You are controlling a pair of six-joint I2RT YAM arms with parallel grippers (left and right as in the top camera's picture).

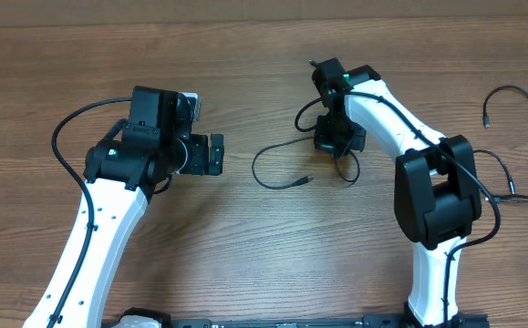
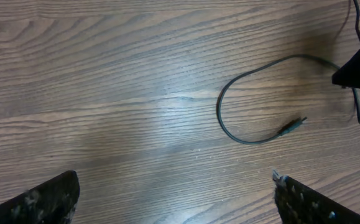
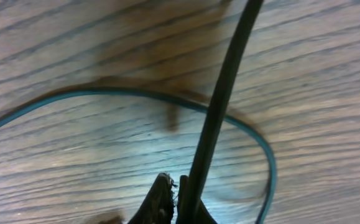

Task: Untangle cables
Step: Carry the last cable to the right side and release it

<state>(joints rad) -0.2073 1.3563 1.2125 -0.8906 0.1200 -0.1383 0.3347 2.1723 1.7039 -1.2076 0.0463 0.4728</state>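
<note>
Tangle first: overhead, the thin black flexible cables [image 1: 305, 181] are lying on the brown wooden table [image 1: 245, 264] under my right claw [image 1: 336, 144], which is clamping shut there to draw a strand free. Left wrist: my left claw [image 2: 175, 180] is hanging wide open, sparing the loose loop. Right wrist, blurry: I seem to be pinching one cord.

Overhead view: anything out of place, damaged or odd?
Nothing stands out. The right gripper has its jaws shut on a held cable; that cable's own loop lies beside it on the table, a far cable near the right edge. No damage shows.
</note>
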